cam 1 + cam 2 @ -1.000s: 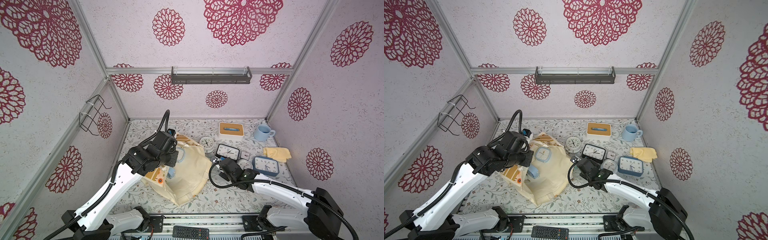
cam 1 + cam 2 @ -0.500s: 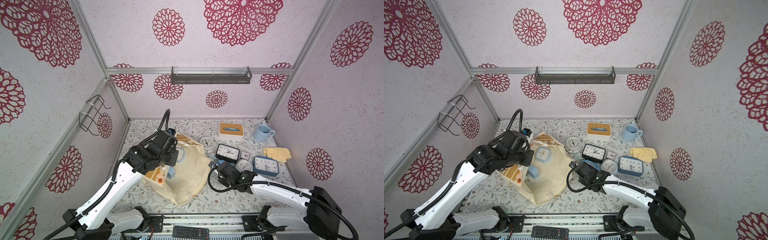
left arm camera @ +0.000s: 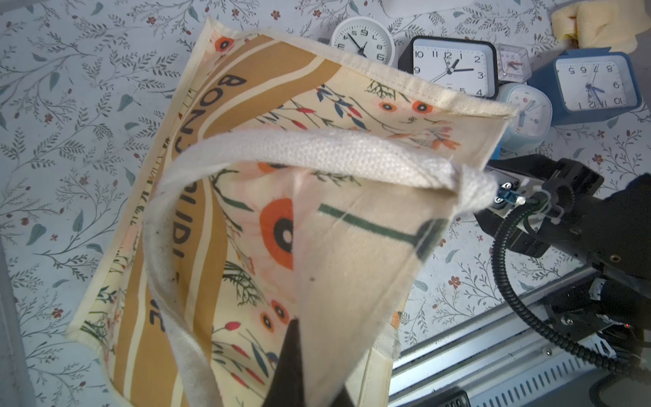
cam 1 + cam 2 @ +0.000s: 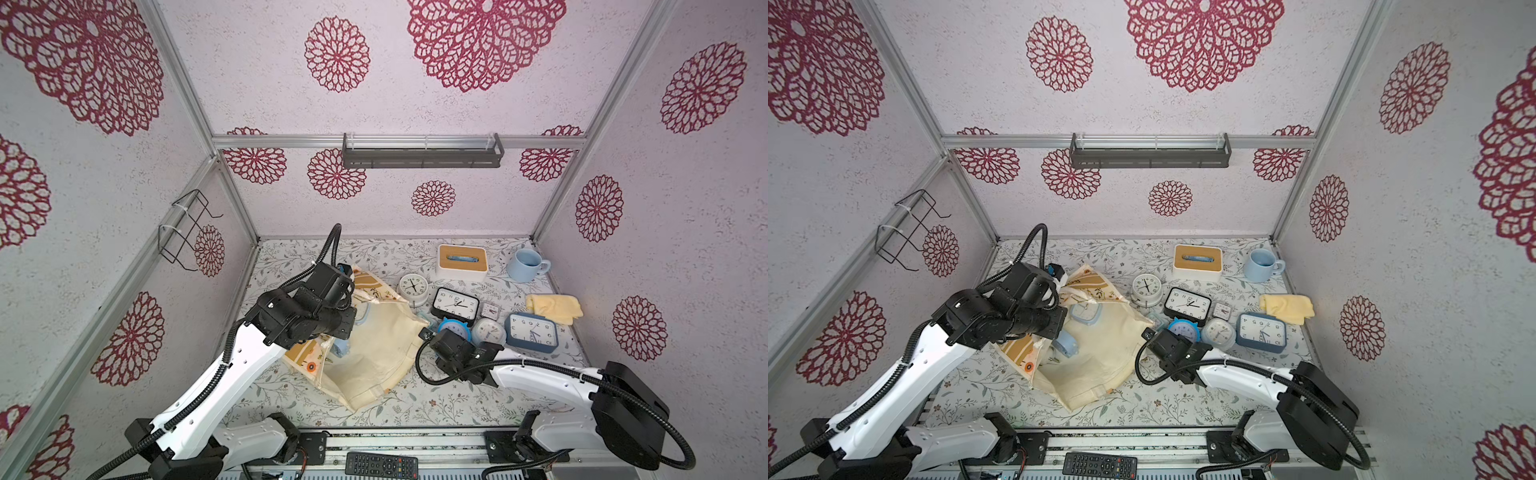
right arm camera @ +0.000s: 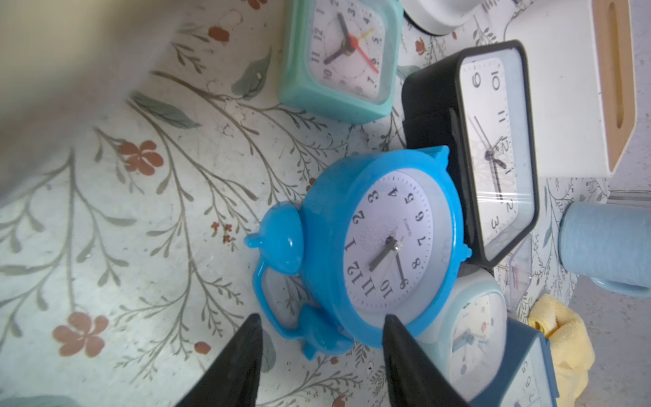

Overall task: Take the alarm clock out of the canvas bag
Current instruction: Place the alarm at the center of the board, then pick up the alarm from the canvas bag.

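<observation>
Now the left gripper (image 3: pixel 306 338) is pinched tight on the canvas bag (image 4: pixel 374 349), lifting its cloth. The right gripper (image 5: pixel 321 317) has its fingers apart just beside the blue alarm clock (image 5: pixel 384 243), which sits on the table (image 4: pixel 436 399) outside the bag, against a black clock (image 5: pixel 493 141).

Cream printed canvas bag (image 4: pixel 374 353) lies slumped, mouth open; blue twin-bell alarm clock (image 5: pixel 384 243) sits just outside it.

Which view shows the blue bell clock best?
Right wrist view: the blue clock fills it, dial readable. Both top views show it small and partly hidden; the left wrist view hardly shows it.
</observation>
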